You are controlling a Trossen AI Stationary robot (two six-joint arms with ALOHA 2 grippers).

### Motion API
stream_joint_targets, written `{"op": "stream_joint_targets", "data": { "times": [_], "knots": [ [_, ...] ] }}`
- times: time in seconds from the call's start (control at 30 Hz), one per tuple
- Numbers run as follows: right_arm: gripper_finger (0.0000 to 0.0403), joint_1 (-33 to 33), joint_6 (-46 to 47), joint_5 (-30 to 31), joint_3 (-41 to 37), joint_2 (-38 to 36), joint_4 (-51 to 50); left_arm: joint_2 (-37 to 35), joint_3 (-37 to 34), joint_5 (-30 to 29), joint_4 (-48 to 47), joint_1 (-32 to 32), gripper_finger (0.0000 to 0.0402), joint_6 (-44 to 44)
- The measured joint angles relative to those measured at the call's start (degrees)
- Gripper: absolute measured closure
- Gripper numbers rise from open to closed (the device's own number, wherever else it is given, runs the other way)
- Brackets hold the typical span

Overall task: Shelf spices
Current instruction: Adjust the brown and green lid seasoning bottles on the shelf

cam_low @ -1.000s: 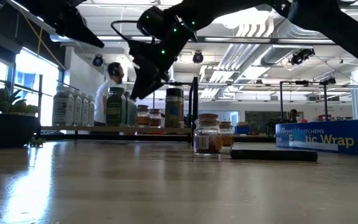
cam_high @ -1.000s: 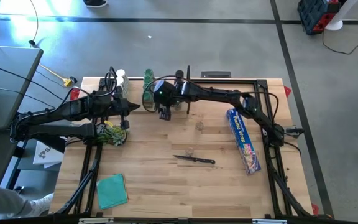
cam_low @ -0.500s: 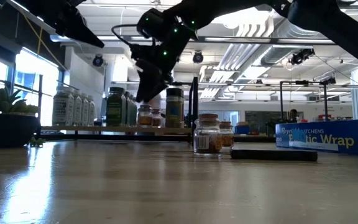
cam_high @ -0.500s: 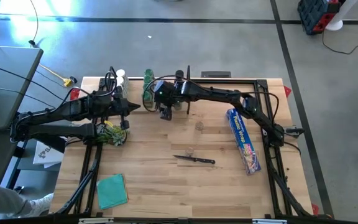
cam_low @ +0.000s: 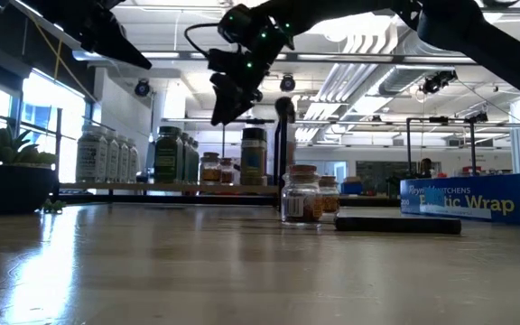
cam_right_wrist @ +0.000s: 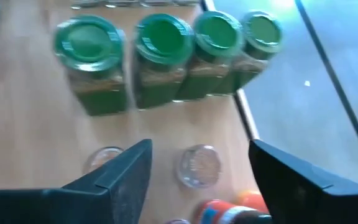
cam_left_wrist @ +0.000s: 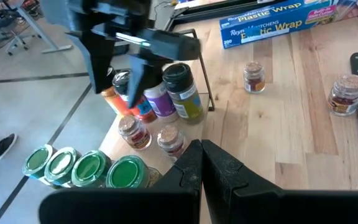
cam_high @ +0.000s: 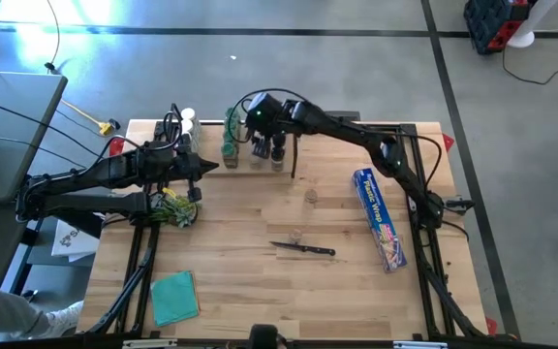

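The shelf runs along the table's far edge with a thin black rod at its end. On it stand spices: white-capped jars, green-capped jars, black-capped jars and small cork-topped jars. Two more cork-topped jars stand on the tabletop. My right gripper hovers open and empty above the shelf's small jars. My left gripper stays shut and empty, raised at the table's left.
A blue plastic wrap box lies at the right, a dark-handled knife in the middle, a teal cloth near the front left, and a plant under my left arm. Two small cork-topped jars stand between the knife and the shelf.
My right gripper has risen and gone toward the table's far edge, from just in front of the shelf's jars to above them. It stays open with nothing between its fingers. The jars have not moved.
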Motion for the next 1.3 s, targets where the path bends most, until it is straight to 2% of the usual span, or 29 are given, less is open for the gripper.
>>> {"op": "stream_joint_targets", "data": {
  "times": [0.13, 0.27, 0.37, 0.4, 0.6, 0.8, 1.03, 1.1, 1.2, 1.3],
  "knots": [
    [0.0198, -0.68, -1.2, 1.86, 0.0, 0.0, 0.04, 0.02, 0.0, 0.01, 0.24, 0.0, 0.0401, -0.02],
    [0.0293, 0.04, -1.96, 2.8, 0.0, 0.0, -0.28, 0.29, 0.0, 0.01, 1.22, 0.0, 0.0401, -0.54],
    [0.0373, 1.73, -4.5, 7.58, 0.72, -0.13, -3.44, 1.46, 0.02, 0.0, 3.0, 0.0, 0.0401, -2.05],
    [0.0387, 2.35, -5.17, 9.18, 0.54, -0.99, -4.17, 2.14, 0.02, 0.0, 4.02, 0.0, 0.0401, -3.1],
    [0.0391, 7.09, -3.64, 16.61, 0.48, -11.39, -14.66, 9.86, 0.77, -0.21, 11.11, 2.93, 0.0401, -4.73],
    [0.0399, 11.13, 7.73, 16.83, 0.26, -18.78, -26.45, 25.14, 12.3, 7.06, 11.42, 10.43, 0.0401, -3.57],
    [0.0402, 17.09, 22.67, 16.57, 0.17, -21.14, -41.27, 44.05, 29.69, 10.73, 0.52, 17.61, 0.0401, -2.78],
    [0.0402, 18.58, 25.87, 15.95, -1.05, -21.69, -40.44, 48.61, 34.25, 10.93, -3.3, 19.37, 0.0401, -1.85],
    [0.0403, 20.68, 27.04, 9.96, -3.02, -23.02, -41.14, 54.47, 39.91, 11.02, -7.88, 21.8, 0.0401, 0.29],
    [0.0403, 22.08, 29.96, 9.06, -5.97, -24.2, -41.07, 59.34, 43.66, 11.45, -10.81, 24.14, 0.0401, 1.53]
  ]
}}
